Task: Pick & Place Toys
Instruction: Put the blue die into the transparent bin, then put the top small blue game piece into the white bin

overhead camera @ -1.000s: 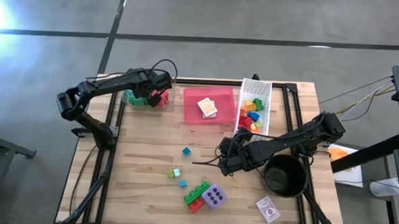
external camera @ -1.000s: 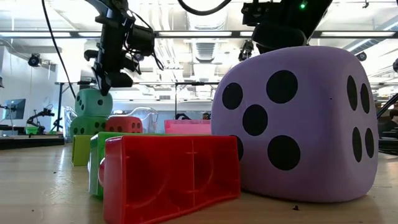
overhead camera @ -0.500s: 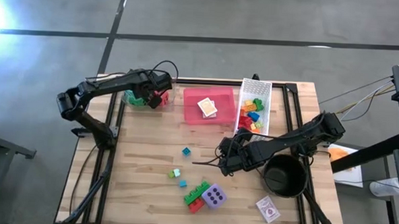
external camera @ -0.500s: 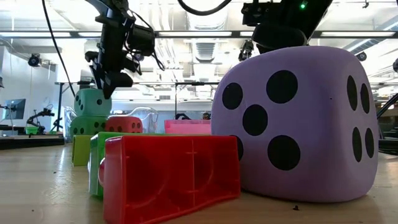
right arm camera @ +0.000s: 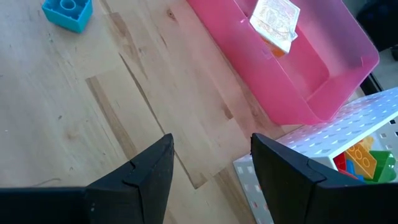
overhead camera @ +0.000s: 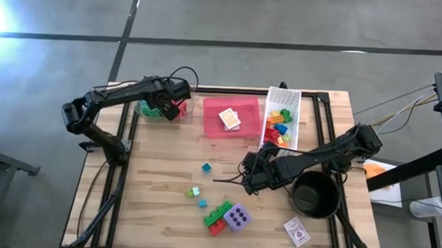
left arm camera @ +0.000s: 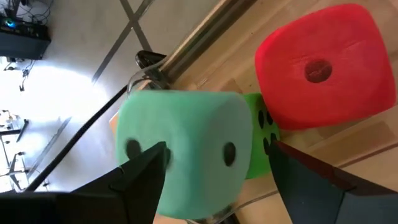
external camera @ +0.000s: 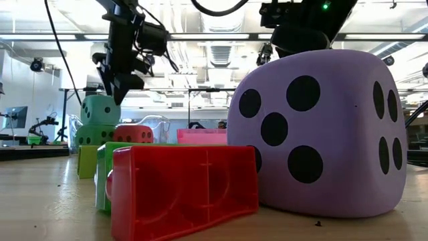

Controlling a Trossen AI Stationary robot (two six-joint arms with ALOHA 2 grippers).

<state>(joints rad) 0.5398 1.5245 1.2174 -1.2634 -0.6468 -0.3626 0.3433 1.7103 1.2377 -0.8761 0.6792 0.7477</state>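
At the table's far left corner my left gripper (overhead camera: 168, 110) hangs open just over a pale teal die (left arm camera: 186, 143). The teal die (external camera: 100, 110) sits on top of a darker green die (external camera: 90, 137), and a red die (left arm camera: 326, 68) rests on the table beside them. In the left wrist view the fingers stand on either side of the teal die's top. My right gripper (overhead camera: 247, 177) waits open over bare wood at mid table, with nothing between its fingers (right arm camera: 143, 174). A purple die (overhead camera: 237, 217) and green and red bricks (overhead camera: 217, 213) lie near the front edge. My left gripper comes at the teal die from above, slanting down, its fingers open over the die's top face (left arm camera: 205, 124). Whether a fingertip (left arm camera: 152, 162) touches the die I cannot tell. The die rests on the green die below it.
A pink tray (overhead camera: 243, 129) with a card pack stands at the far middle, with a white mesh basket (overhead camera: 293, 105) of bricks to its right. A black pot (overhead camera: 315, 194) and a card pack (overhead camera: 297, 232) are at the front right. Small bricks (overhead camera: 206, 167) dot the middle.
My left gripper has opened in place above the teal die, which stays on top of the green die.
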